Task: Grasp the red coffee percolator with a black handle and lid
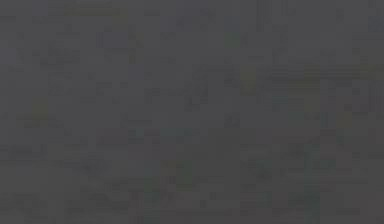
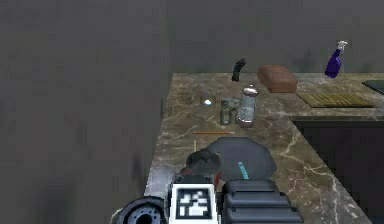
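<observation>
I have the gripper (image 2: 222,160) low over the near end of the marble counter (image 2: 300,130), and I cannot tell whether it holds anything. Farther out stand a glass (image 2: 227,112) and a capped jar (image 2: 247,104) (just beside each other). I cannot tell where the red percolator is.

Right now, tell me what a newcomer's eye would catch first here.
A brown marble counter dominates the arm side view's right. A blue spray bottle stands near its far right edge, a brown block left of it, and two small jars near the middle.
</observation>
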